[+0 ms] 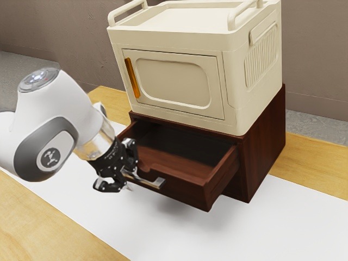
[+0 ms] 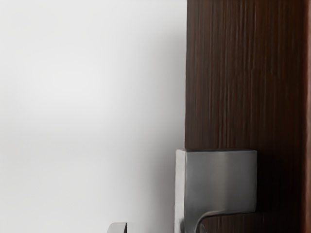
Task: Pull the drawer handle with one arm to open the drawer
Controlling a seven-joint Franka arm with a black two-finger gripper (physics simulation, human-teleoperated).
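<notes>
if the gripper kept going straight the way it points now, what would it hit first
Most likely the metal handle on the open drawer, which sits right at the gripper; depth is unclear, so I can't tell whether they already touch.

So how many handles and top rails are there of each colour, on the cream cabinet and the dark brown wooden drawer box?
Orange upright door handle: 1
Silver metal drawer handle: 1
Cream curved top rails: 2
Total: 4

Metal handle (image 2: 221, 170) (satin, perhaps), wooden drawer (image 2: 243, 73).
</notes>
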